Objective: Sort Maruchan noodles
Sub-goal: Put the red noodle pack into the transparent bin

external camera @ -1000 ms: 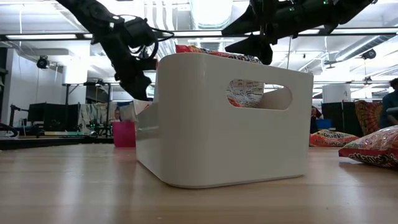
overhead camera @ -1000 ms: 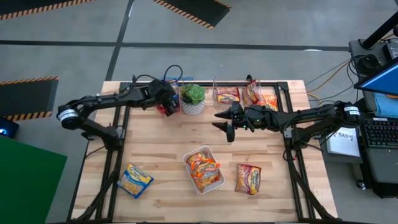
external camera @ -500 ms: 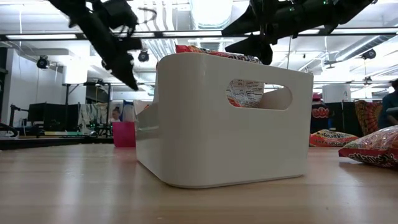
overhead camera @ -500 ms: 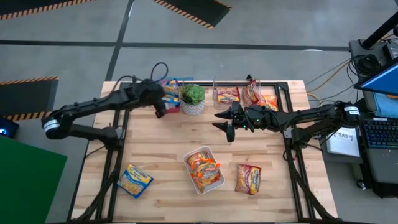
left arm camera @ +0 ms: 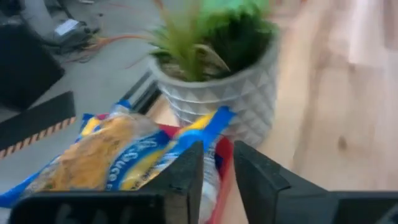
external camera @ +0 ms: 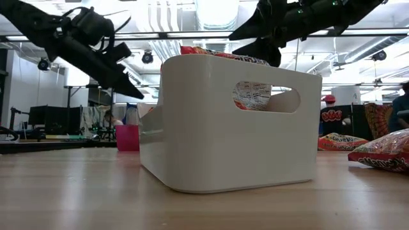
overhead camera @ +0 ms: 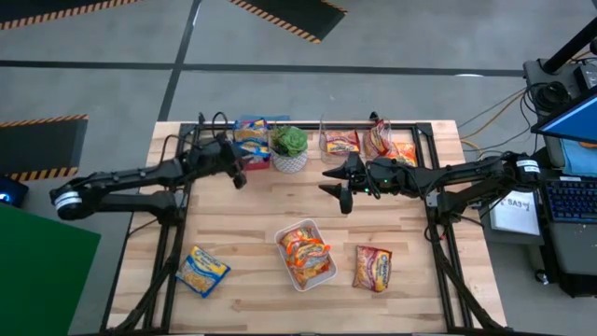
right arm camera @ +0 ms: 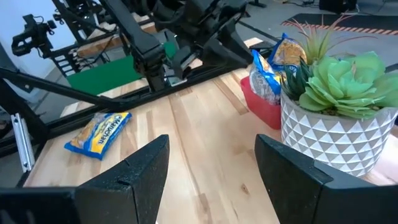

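Noodle packets lie scattered: a blue-edged one (overhead camera: 202, 271) flat near the table's left near corner, a red-pink one (overhead camera: 372, 268) right of the white bin (overhead camera: 322, 276), which holds orange packets (overhead camera: 304, 250). Blue packets (left arm camera: 112, 155) stick up out of a red bin (overhead camera: 253, 161) at the far edge. My left gripper (overhead camera: 240, 177) hovers just near of that red bin, fingers a narrow gap apart, holding nothing. My right gripper (overhead camera: 338, 191) hangs open above the table's middle, empty.
A green potted plant (overhead camera: 289, 147) stands right of the red bin. More packets (overhead camera: 340, 142) sit in clear holders along the far edge, behind my right arm. Bare wood lies between the plant and the white bin (external camera: 230, 121).
My left gripper has drawn back slightly toward the table's near side, still close to the red bin, and its arm has swung out to the left and tipped flatter. The right arm has stayed still.
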### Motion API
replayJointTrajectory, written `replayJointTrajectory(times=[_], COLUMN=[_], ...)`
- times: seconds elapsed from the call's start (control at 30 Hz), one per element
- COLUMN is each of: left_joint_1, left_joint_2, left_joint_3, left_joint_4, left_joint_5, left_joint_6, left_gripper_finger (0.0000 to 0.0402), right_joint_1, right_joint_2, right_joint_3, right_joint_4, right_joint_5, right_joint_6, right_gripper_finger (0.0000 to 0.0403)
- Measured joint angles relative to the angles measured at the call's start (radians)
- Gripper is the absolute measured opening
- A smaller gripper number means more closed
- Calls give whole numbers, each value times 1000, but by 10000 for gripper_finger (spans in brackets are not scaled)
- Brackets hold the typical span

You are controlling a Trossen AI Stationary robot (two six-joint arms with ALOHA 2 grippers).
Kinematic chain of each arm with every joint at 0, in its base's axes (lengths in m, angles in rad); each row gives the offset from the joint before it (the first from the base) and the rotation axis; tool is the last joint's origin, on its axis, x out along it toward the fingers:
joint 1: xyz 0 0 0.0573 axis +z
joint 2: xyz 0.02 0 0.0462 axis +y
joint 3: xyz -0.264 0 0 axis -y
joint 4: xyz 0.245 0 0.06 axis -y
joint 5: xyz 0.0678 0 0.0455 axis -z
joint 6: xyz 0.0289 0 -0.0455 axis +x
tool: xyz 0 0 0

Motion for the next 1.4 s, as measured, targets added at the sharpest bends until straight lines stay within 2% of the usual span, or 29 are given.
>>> replayJointTrajectory(times=[0.07, 0.2, 0.33, 0.47, 0.6, 0.77, 0.93, 1.1, 1.3, 1.4], left_joint_1=[-1, -21, -49, -89, -130, -158, -171, -184, -207, -215], left_joint_2=[-4, -32, -57, -77, -94, -103, -110, -114, -120, -122], left_joint_3=[-6, 5, 26, 33, 33, 48, 86, 120, 124, 124], left_joint_4=[19, 16, 21, 18, 35, 41, 33, -18, -30, -29], left_joint_5=[8, 101, 169, 187, 188, 188, 188, 187, 188, 187], left_joint_6=[-21, -58, -99, -124, -128, -136, -170, -199, -215, -221], left_gripper_finger=[57, 40, 38, 38, 38, 38, 38, 38, 38, 38], right_joint_1=[-2, -27, -43, -8, 66, 196, 330, 486, 549, 548], right_joint_2=[0, -1, 13, 43, 90, 161, 230, 296, 394, 419], right_joint_3=[0, 18, 118, 227, 316, 358, 325, 310, 309, 310], right_joint_4=[1, -67, -371, -716, -987, -1195, -1223, -1156, -1131, -1138], right_joint_5=[1, -35, -146, -259, -355, -411, -501, -506, -408, -277], right_joint_6=[24, 209, 365, 468, 621, 772, 832, 786, 820, 822], right_gripper_finger=[226, 226, 226, 221, 205, 177, 128, 62, 12, 9])
